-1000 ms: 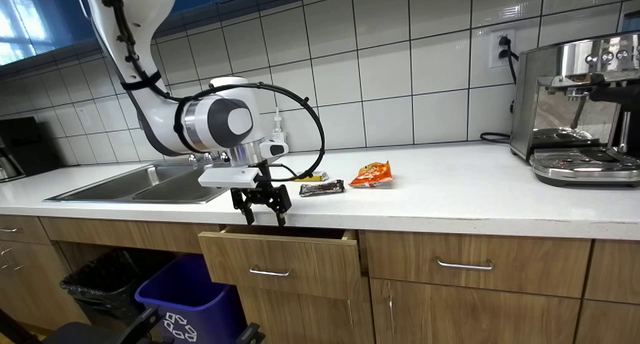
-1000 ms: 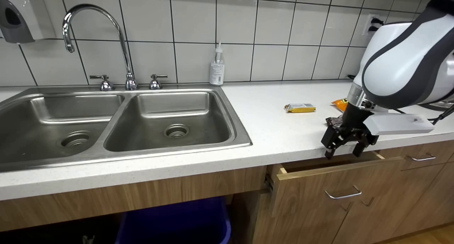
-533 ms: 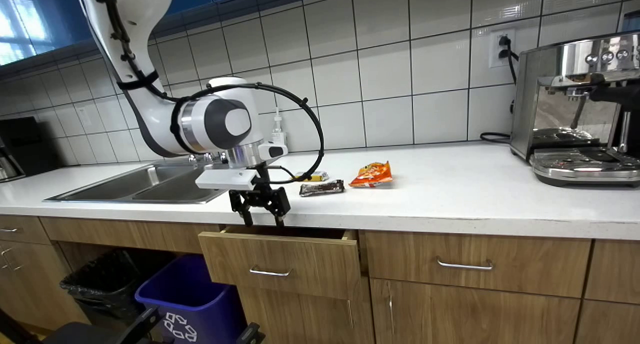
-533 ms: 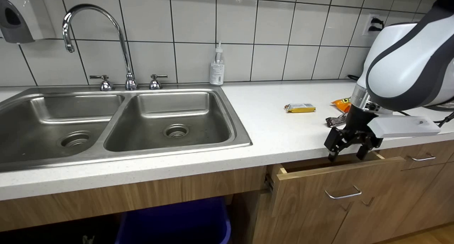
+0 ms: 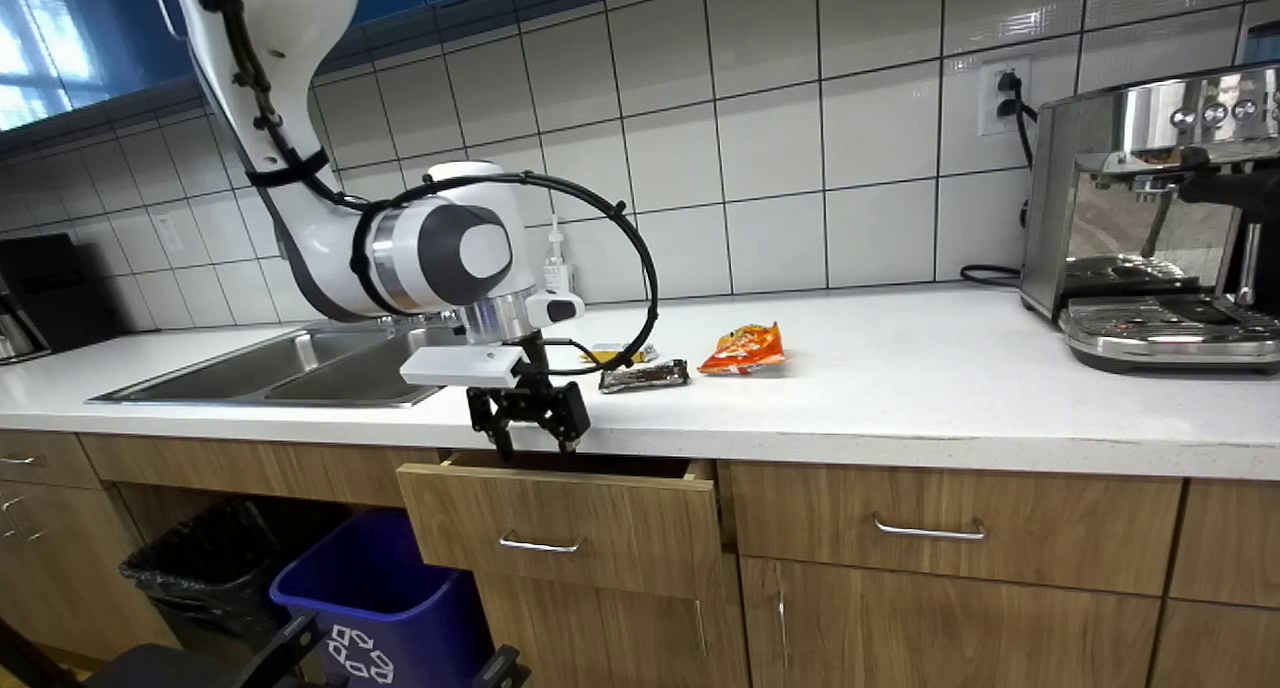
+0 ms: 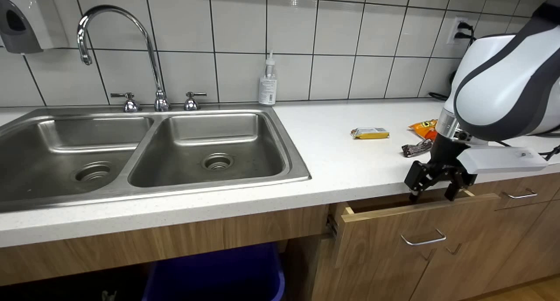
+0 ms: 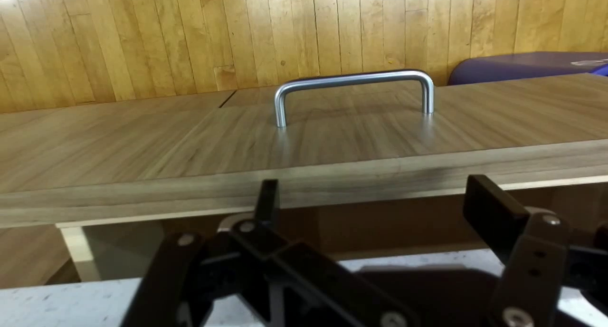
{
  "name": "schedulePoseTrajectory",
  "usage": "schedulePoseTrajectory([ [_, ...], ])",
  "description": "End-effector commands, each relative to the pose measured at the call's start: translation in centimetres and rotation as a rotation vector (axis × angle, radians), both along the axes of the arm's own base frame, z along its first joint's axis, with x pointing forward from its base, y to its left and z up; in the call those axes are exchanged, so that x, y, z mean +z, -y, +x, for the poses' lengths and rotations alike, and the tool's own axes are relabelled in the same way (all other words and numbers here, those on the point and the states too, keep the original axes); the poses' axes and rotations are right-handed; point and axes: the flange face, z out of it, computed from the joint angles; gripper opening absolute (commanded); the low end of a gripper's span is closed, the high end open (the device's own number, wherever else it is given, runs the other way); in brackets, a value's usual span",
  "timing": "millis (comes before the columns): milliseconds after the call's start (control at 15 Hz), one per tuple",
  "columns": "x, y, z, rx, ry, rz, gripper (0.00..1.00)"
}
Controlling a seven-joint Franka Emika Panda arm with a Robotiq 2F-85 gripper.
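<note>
Wrist view: the tool (image 7: 374, 192), spread wide and empty, had just dipped slightly, leaving the pulled-out drawer (image 7: 356, 180) nearer below it; the metal bar handle (image 7: 354, 80), farther down, was untouched.

Drawer (image 7: 351, 141) partly out; handle (image 7: 354, 80) fixed to its face. Gripper (image 7: 374, 191) over drawer, jaws apart. Counter (image 7: 71, 301) behind drawer's front, floor (image 7: 190, 42) below drawer.

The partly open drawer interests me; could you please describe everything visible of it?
The drawer has a brown wood-grain front, paler sides and a metallic bar handle. It stands partly pulled out beneath the white countertop, with a slide showing along one side. Its interior is dark, so contents cannot be told. The open fingers hover over its opening, apparently without touching it.
</note>
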Motion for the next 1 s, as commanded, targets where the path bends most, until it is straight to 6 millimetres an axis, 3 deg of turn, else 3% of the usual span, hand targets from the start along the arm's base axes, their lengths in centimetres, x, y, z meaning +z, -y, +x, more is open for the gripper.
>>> schedulePoseTrajectory([
  [0, -0.7, 0.2, 0.7, 0.001, 0.001, -0.015, 1.0],
  [933, -2.2, 0.2, 3.4, -0.015, 0.005, -0.008, 1.0],
])
